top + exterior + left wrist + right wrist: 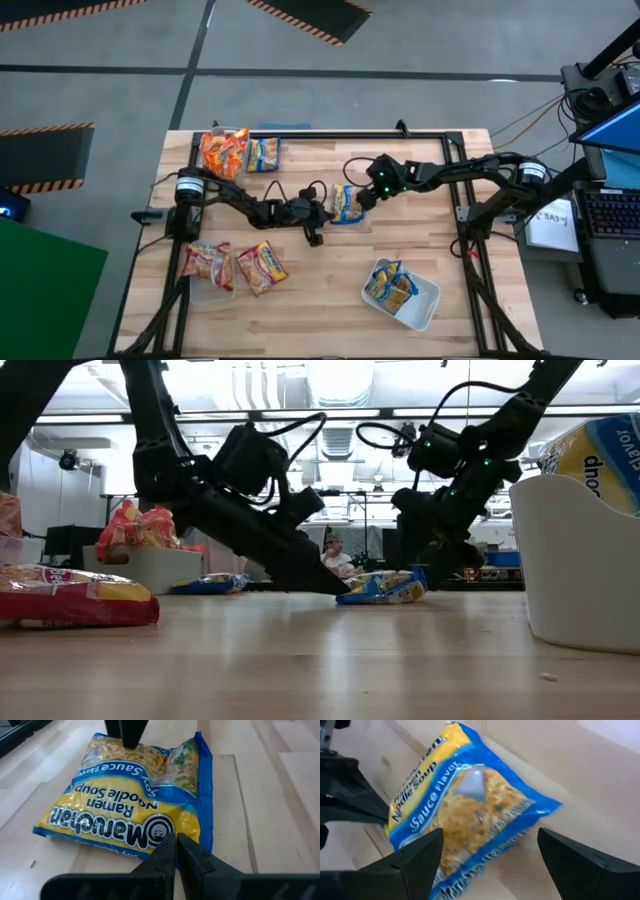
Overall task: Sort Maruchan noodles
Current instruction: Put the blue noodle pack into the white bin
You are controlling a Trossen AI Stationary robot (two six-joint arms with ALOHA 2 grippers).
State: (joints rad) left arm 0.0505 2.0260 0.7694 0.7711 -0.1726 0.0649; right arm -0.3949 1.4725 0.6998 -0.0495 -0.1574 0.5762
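With the left tool pinched closed against the blue packet's near edge, the right tool straddles it wide, ready to close and lift.

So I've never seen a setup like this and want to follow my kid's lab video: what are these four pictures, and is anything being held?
It is one wooden table with two dark robot arms, filmed at once by four cameras: one overhead, one at table height, and one on each arm's wrist. Ramen packets lie on the table, with three tubs: orange packets in one, a red packet on another, blue packets in a white tub. In the middle lies a blue soy sauce packet. The left gripper is shut, its tip at the packet's edge. The right gripper is open, its fingers astride the packet. Nothing is lifted.
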